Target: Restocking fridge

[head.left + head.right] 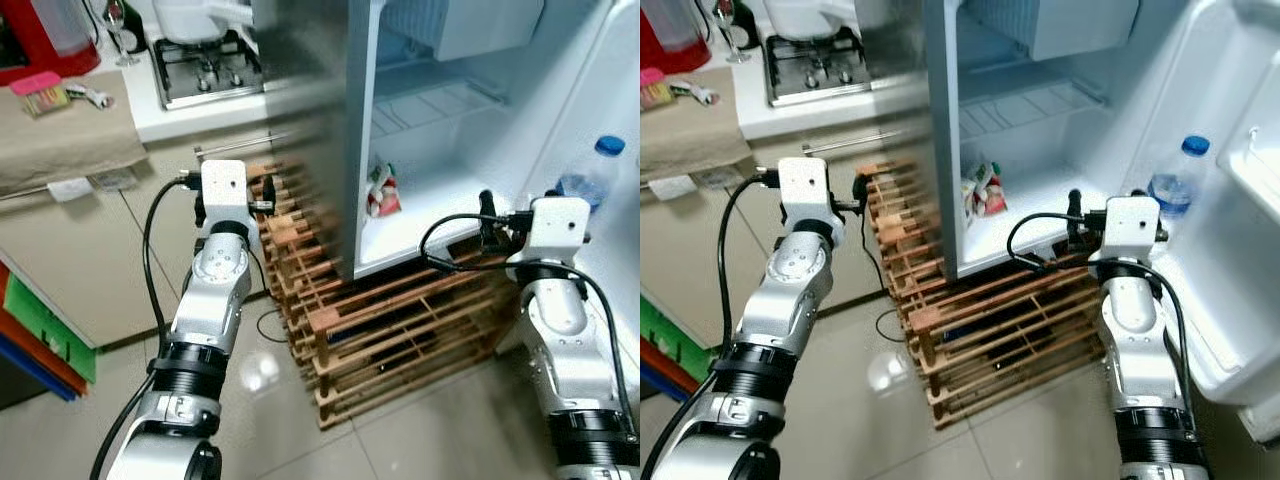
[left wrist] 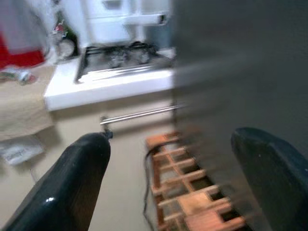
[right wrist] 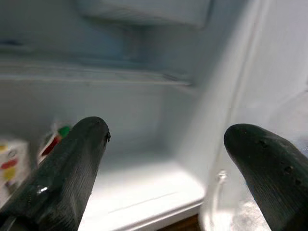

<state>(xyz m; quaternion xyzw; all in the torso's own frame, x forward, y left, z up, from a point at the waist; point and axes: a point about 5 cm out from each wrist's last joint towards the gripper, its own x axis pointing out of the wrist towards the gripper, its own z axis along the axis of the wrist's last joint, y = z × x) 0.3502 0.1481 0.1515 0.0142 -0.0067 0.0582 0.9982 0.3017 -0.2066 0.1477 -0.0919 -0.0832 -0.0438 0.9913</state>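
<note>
Fridge door (image 1: pixel 590 240) cut off at the frame edge; wooden rack (image 2: pixel 192 192) and stove (image 2: pixel 120 55) motion-blurred

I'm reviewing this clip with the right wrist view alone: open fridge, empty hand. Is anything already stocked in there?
Observer: Yes, a small red and green packet lies on the fridge floor, near its left wall.
Operator: Anything in the door?
Observer: A water bottle with a blue cap stands in the door shelf.
Operator: And the left hand?
Observer: The left hand is open and empty, outside the fridge by the wooden rack.
</note>
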